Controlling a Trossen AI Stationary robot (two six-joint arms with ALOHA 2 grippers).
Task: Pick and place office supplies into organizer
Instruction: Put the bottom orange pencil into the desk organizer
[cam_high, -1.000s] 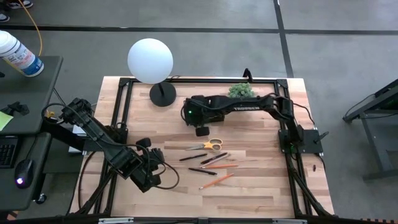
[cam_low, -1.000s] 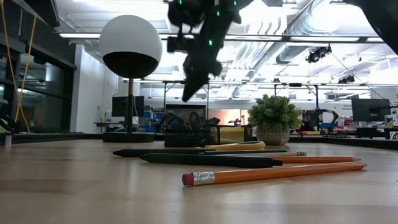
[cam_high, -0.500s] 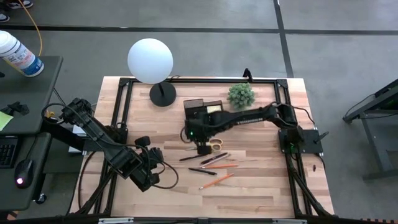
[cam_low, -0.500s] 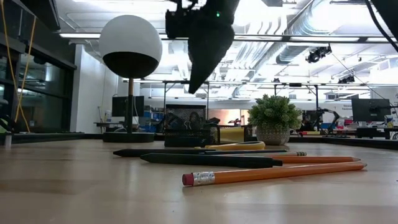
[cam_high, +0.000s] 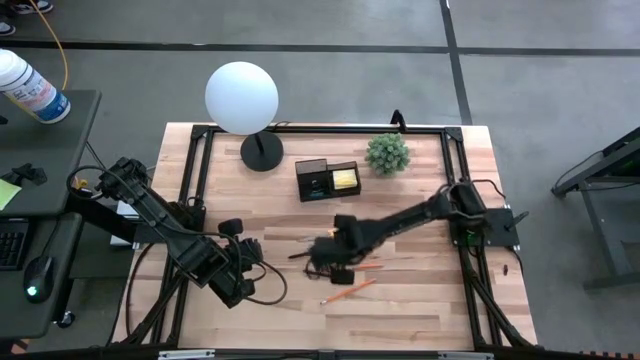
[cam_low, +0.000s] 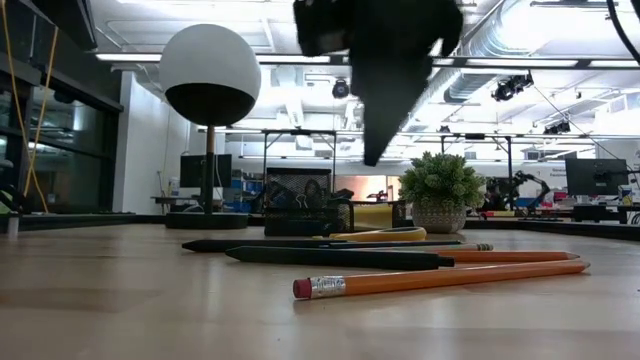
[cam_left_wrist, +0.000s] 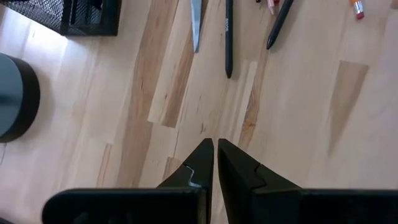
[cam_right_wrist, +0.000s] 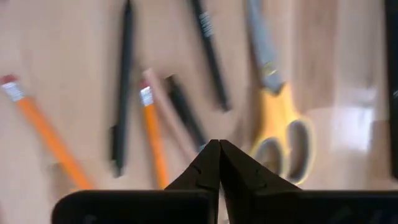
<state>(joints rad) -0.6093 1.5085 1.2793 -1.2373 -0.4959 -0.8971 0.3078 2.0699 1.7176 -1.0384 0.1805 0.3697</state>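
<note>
Two dark arms work over a wooden bench (cam_high: 420, 300). Right hand (cam_high: 318, 268), fingers pressed together and grasping nothing, hangs above the loose cluster of pens and pencils near the bench's middle; in the low view it appears as a dark tapered point (cam_low: 372, 150) clear of the surface. Its wrist view shows the closed fingertips (cam_right_wrist: 217, 149) over the yellow-handled scissors (cam_right_wrist: 283, 127), two orange pencils (cam_right_wrist: 153, 134), and several dark pens (cam_right_wrist: 208, 53), all lying flat on the wood. One of the orange pencils (cam_high: 348, 291) lies nearest the front edge, eraser end visible in the low view (cam_low: 440, 277). Left hand (cam_high: 243, 288), likewise clenched and empty, waits well above the front left of the bench, its fingertips (cam_left_wrist: 214, 155) pointing toward the pens. Organizer (cam_high: 327, 180), a small black box, stands toward the back of the bench, well apart from the pencils, with a yellow sticky-note pad (cam_high: 345, 178) in its right compartment. White globe lamp (cam_high: 242, 98) and green potted plant (cam_high: 387, 153) flank the organizer.
</note>
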